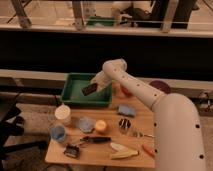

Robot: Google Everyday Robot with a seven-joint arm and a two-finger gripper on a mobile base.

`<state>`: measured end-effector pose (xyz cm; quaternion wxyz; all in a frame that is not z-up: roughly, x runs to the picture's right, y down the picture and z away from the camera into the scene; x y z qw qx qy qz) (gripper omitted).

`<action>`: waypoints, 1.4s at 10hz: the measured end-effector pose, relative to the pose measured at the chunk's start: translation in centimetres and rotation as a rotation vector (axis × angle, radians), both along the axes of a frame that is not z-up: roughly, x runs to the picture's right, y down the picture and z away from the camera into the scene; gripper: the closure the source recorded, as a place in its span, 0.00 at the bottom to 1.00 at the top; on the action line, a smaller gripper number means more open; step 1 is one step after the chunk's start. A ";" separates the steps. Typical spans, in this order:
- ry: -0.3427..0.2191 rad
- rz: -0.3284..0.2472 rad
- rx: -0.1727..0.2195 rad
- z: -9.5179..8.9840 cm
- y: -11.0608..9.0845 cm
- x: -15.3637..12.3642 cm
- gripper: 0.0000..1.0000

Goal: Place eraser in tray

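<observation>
The green tray (74,96) sits at the back left of the wooden table. My gripper (96,85) is over the tray's middle, shut on the eraser (89,89), a small flat black block held tilted above the tray floor. My white arm reaches in from the right, across the table's back edge.
A light-blue block (126,110) lies right of the tray. A red bowl (125,91) and a purple bowl (160,86) sit at the back right. A white cup (63,113), blue cup (58,132), orange ball (101,126), black-handled tool (95,139) and small items fill the front.
</observation>
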<state>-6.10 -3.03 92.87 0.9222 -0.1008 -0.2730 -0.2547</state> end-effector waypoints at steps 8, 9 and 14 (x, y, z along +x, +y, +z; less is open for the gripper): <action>-0.063 -0.022 0.032 2.1 -2.2 -3.3 0.98; -0.066 -0.022 0.033 2.3 -2.3 -3.5 0.98; -0.060 -0.027 0.037 3.5 -2.4 -3.8 0.98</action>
